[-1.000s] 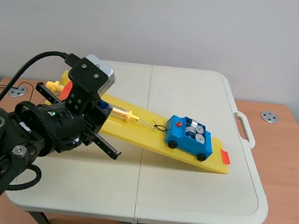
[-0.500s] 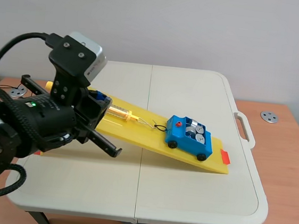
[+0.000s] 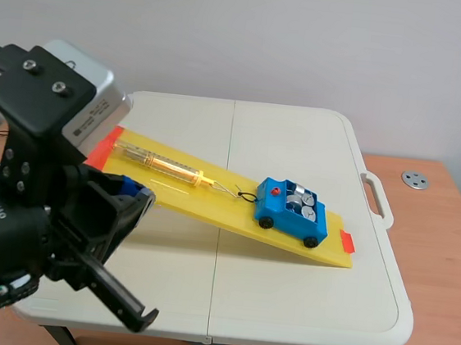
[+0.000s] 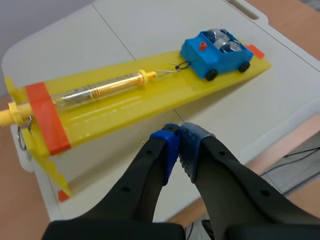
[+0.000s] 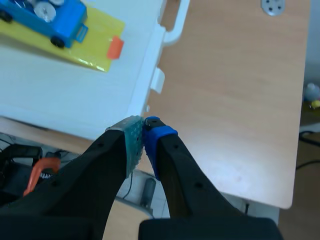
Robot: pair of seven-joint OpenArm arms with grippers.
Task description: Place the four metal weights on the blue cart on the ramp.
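1. The metal weights (image 3: 296,202) lie inside the blue cart (image 3: 292,214), low on the yellow ramp (image 3: 210,209); loading looks finished.
2. The spring scale (image 3: 161,163) is hooked to the cart and likely holds it on the slope.
3. The left gripper (image 4: 180,140) and right gripper (image 5: 143,131) are pinched closed on nothing, away from the cart; the right one hangs beyond the desk (image 3: 284,285).

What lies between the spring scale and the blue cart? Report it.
A thin metal wire hook, linking the clear tubular spring scale to the blue plastic cart; clearest in the left wrist view.

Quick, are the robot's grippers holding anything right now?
Left gripper: closed, holding nothing.
Right gripper: closed, holding nothing.
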